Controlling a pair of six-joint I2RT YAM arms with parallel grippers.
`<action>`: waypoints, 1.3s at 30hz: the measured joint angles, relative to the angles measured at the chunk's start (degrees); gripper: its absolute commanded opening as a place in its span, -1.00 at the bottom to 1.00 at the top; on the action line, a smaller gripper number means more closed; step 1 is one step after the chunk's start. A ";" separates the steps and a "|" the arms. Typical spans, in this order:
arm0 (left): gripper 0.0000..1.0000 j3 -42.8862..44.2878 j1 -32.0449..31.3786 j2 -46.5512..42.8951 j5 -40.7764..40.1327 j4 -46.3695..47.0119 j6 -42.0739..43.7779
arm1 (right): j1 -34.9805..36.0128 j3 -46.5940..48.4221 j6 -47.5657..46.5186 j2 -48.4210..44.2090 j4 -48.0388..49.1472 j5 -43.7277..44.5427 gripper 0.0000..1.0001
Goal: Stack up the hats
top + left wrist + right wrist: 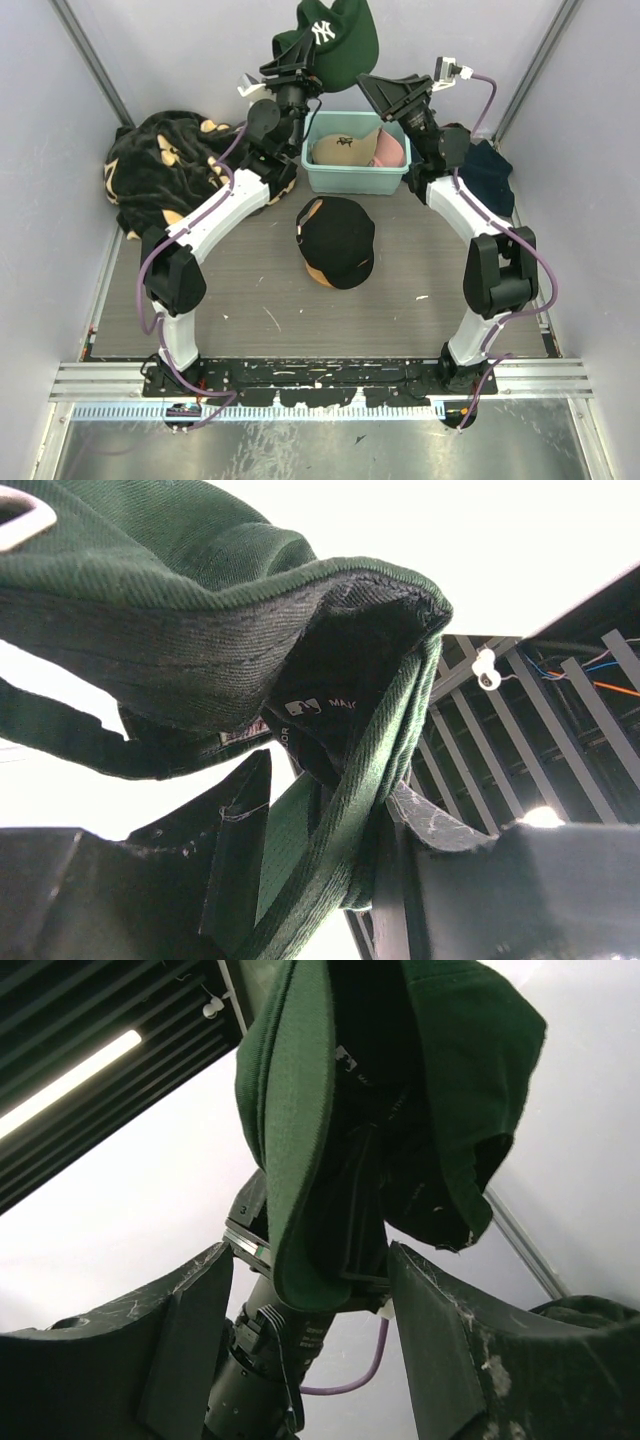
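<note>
The dark green hat (pixel 338 38) with a white logo is held high at the back, above the bin. My left gripper (pixel 300 65) is shut on its rim; in the left wrist view the green band (pixel 340 780) is pinched between the jaws of that gripper (pixel 335 815). My right gripper (pixel 374 86) stands open just right of that hat, and in its own view the brim (pixel 295 1160) hangs just beyond the open gripper (pixel 310 1285), untouched. A black hat (pixel 337 240) lies mid-table. A tan hat (pixel 343 149) and a pink hat (pixel 391 148) lie in the bin.
The teal bin (pixel 322 176) stands at the back centre between the two arms. A big black blanket with tan marks (pixel 165 165) is heaped at the back left. A dark navy cloth (pixel 490 170) lies at the back right, beside the right arm.
</note>
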 measured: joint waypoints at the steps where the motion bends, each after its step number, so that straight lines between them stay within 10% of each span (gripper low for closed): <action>1: -0.96 -0.09 0.00 0.00 -0.09 0.02 0.00 | 0.20 0.22 0.00 0.09 0.00 0.09 0.34; 20: -0.96 -3.98 -2.99 0.00 -1.88 0.02 -0.52 | 2.45 4.74 0.52 3.65 0.22 1.88 -0.21; 39: -0.96 -2.80 -3.04 0.24 -4.72 0.90 1.79 | 4.46 4.24 1.75 4.81 1.29 3.45 -0.16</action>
